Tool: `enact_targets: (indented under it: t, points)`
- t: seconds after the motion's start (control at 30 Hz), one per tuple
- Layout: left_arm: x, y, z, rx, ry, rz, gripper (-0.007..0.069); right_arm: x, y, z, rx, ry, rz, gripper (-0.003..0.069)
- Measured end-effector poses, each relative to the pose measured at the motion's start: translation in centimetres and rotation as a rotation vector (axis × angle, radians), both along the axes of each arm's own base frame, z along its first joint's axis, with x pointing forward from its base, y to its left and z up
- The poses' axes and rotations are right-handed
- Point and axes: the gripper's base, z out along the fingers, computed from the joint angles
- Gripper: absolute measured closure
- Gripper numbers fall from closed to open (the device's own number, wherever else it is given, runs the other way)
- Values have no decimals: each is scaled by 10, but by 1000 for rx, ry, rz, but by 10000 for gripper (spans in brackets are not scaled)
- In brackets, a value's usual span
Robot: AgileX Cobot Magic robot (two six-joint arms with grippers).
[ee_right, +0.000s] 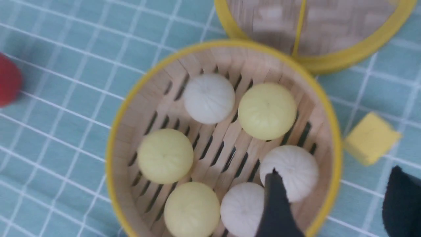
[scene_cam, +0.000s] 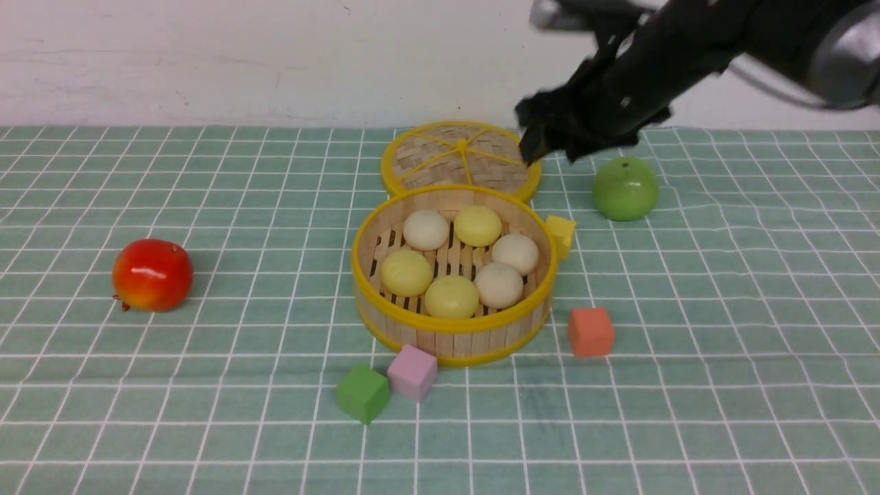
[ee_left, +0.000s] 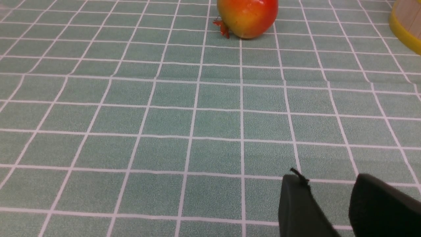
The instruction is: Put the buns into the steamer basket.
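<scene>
The steamer basket stands mid-table on the green checked cloth. In it lie three pale yellow buns and three off-white buns, all on the slatted floor. My right gripper hangs in the air behind and to the right of the basket, above the lid's edge. In the right wrist view the right gripper is open and empty. One of its fingers overlaps an off-white bun and the basket rim. My left gripper is open over bare cloth, holding nothing.
A flat woven lid lies just behind the basket. A green apple sits back right and a red fruit at the left. A yellow cube, an orange cube, a pink cube and a green cube ring the basket.
</scene>
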Motion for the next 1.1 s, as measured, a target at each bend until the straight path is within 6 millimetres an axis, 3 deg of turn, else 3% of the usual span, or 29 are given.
enact_targets:
  t: [0.03, 0.1, 0.17, 0.3, 0.43, 0.83, 1.1]
  points:
    - [0, 0, 0, 0, 0, 0, 386, -2, -1, 3, 1, -4, 0, 253]
    - [0, 0, 0, 0, 0, 0, 386, -26, -16, 40, -25, -52, -3, 333]
    - [0, 0, 0, 0, 0, 0, 386, -49, -27, 68, -59, -96, -8, 421]
    - [0, 0, 0, 0, 0, 0, 386, -90, -51, 102, -126, -153, -79, 623]
    - [0, 0, 0, 0, 0, 0, 386, -124, -72, 105, -189, -147, -180, 679]
    - [0, 0, 0, 0, 0, 0, 386, -208, -101, 63, -263, -15, -194, 679]
    - [0, 0, 0, 0, 0, 0, 386, -222, -105, 58, -283, 60, -191, 676]
